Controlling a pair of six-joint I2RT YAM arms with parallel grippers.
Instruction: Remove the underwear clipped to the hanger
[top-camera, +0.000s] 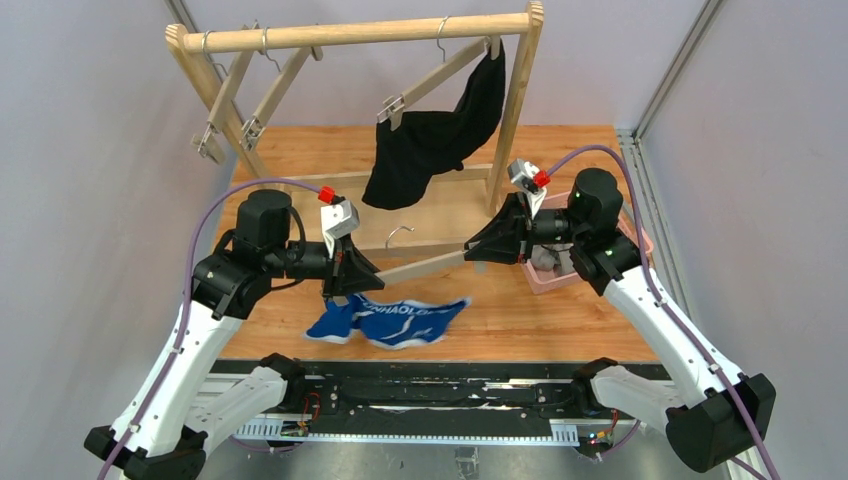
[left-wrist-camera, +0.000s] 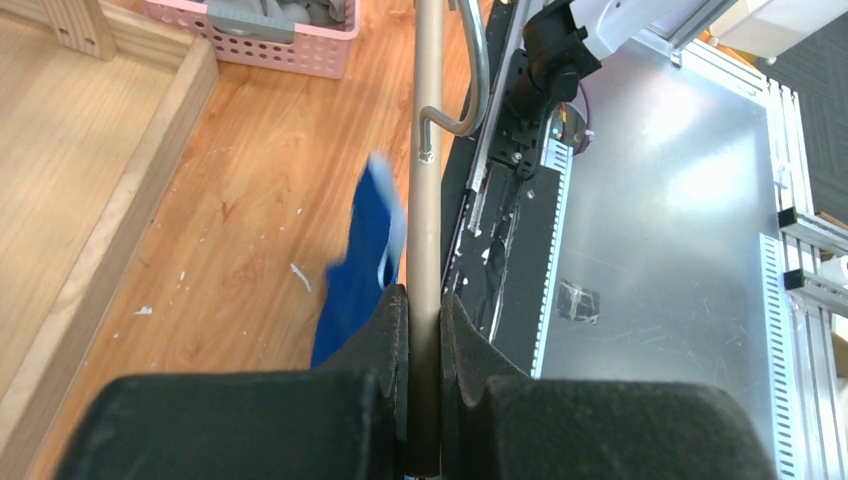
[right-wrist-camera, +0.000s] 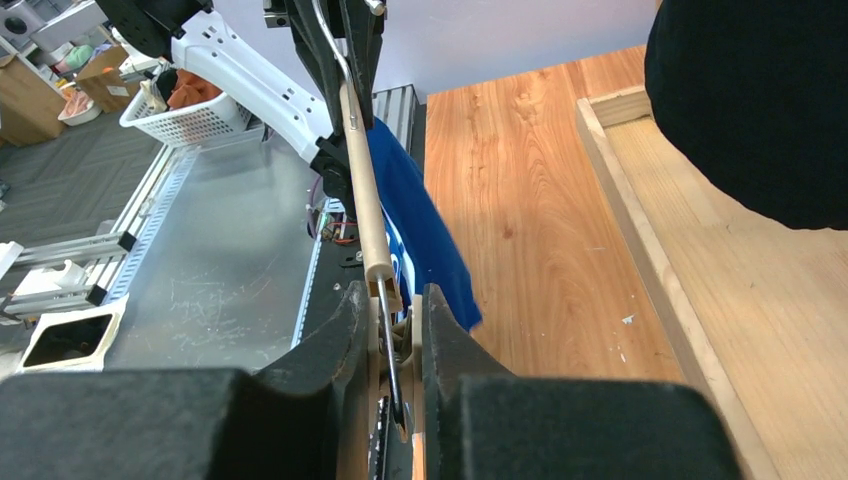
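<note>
A wooden hanger is held level above the table between both grippers. My left gripper is shut on its bar. My right gripper is shut on the clip at its other end. The blue underwear with white lettering hangs from the hanger's left end over the table's front. It is blurred in the left wrist view and is clear of the right clip. The black underwear hangs from a hanger on the rack. Grey fabric lies in the pink basket.
The wooden rack stands at the back with two bare clip hangers at its left. Its base frame lies on the table. The pink basket sits beside my right arm. The metal front rail is below.
</note>
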